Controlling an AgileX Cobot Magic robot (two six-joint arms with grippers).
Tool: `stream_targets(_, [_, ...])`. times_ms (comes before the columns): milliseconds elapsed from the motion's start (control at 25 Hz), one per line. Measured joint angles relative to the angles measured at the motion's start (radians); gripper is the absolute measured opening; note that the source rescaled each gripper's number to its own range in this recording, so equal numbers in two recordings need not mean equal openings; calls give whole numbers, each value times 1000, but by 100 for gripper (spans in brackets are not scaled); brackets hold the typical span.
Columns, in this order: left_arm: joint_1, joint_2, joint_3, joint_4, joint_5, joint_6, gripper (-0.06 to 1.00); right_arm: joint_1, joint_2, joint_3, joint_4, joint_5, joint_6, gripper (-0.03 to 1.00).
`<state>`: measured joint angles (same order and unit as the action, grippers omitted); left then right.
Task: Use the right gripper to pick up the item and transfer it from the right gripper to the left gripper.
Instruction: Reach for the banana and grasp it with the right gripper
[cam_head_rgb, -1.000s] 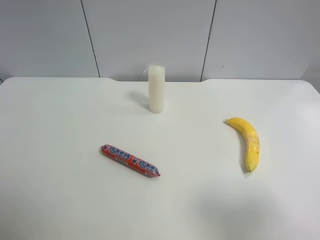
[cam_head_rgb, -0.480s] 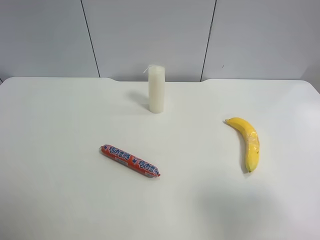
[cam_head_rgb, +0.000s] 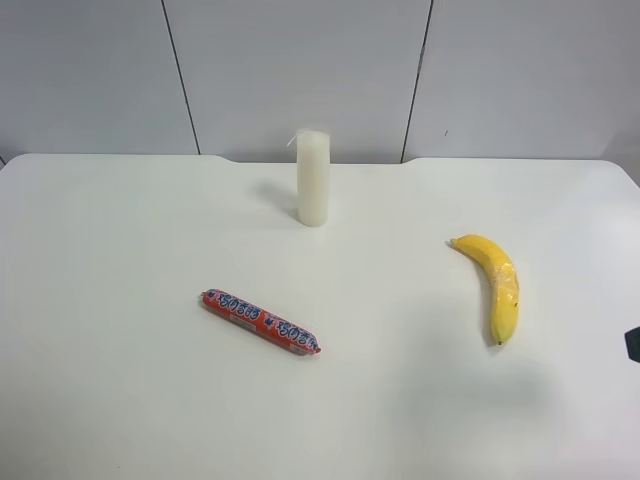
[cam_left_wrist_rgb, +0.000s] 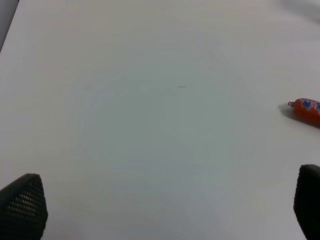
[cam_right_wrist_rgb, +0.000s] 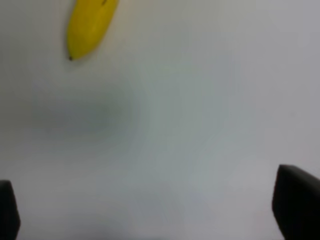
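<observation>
The banana (cam_head_rgb: 497, 285) lies flat on the white table (cam_head_rgb: 120, 250) in the right half of the exterior high view, its curve bowed toward the right edge and its pale scuffed patch facing up. It is in the same spot as half a second ago. The upright white candle (cam_head_rgb: 313, 178) near the top centre and the red printed sausage (cam_head_rgb: 260, 322) left of centre have not moved either.

What is new is a small dark shape (cam_head_rgb: 633, 344) poking in at the right edge of that view, level with the banana's lower tip and well apart from it. Too little of it shows to tell which part it is. The soft shadow on the table in the lower right has also grown broader and darker.

In the right wrist view, the right gripper (cam_right_wrist_rgb: 152, 207) has its jaws spread wide, with one black fingertip (cam_right_wrist_rgb: 297, 202) at each lower corner and only bare table between them. The banana's blunt end sits at the upper left of that frame, clear of both tips.

The left gripper (cam_left_wrist_rgb: 165, 205) is likewise spread open over bare table, holding nothing, with the sausage's end just showing at the right edge of the left wrist view
</observation>
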<state>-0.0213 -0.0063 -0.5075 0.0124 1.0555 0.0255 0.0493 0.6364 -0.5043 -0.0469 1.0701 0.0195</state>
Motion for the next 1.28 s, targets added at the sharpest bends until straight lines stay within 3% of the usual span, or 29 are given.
stream_targets(320, [0, 0, 0, 0, 0, 1, 100, 0, 174, -6, 0, -2, 0, 100])
stream_targets(640, [0, 0, 0, 0, 0, 1, 100, 0, 315, -137, 0, -17, 0, 100])
stream_targets(1280, [0, 0, 0, 0, 0, 1, 100, 0, 710, -306, 1, -189, 18, 100])
